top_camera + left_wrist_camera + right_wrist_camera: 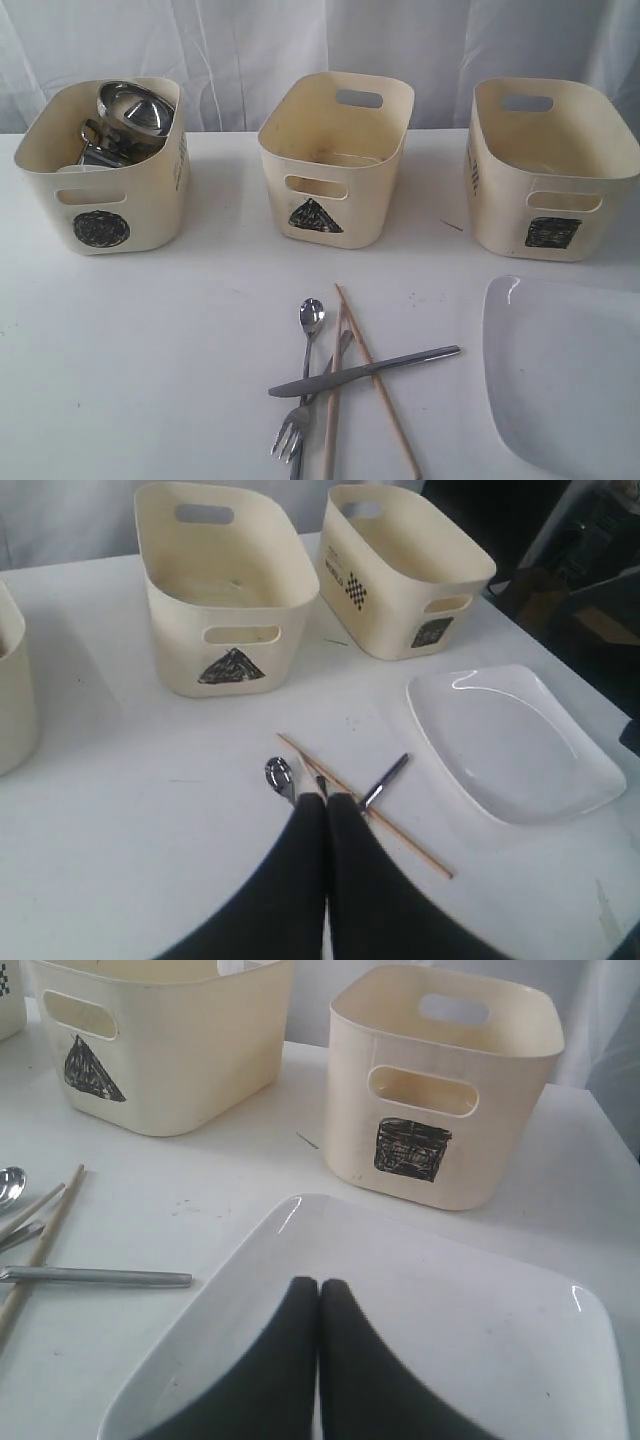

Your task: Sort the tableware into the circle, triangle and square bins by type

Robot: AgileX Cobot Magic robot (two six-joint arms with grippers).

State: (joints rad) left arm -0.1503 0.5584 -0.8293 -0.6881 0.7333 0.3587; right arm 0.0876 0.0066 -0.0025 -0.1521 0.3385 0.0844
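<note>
The circle bin (pixel 100 170) holds a tilted steel bowl (pixel 137 108) on top of a steel mug (pixel 100 145); I cannot make out the white bowl. The triangle bin (pixel 335 160) and the square bin (pixel 555 170) look empty. Spoon (pixel 311 318), knife (pixel 365 372), fork (pixel 293 432) and chopsticks (pixel 375 385) lie crossed on the table in front. The white square plate (pixel 565 375) lies to their right. My left gripper (pixel 327 798) is shut and empty above the cutlery, next to the spoon (pixel 280 776). My right gripper (pixel 318 1285) is shut and empty over the plate (pixel 450 1310).
A white table (pixel 150 350) carries everything, with a white curtain behind the bins. Neither arm shows in the exterior view. The plate runs past that view's right and bottom edges. Dark clutter lies off the table beyond the square bin (pixel 400 570).
</note>
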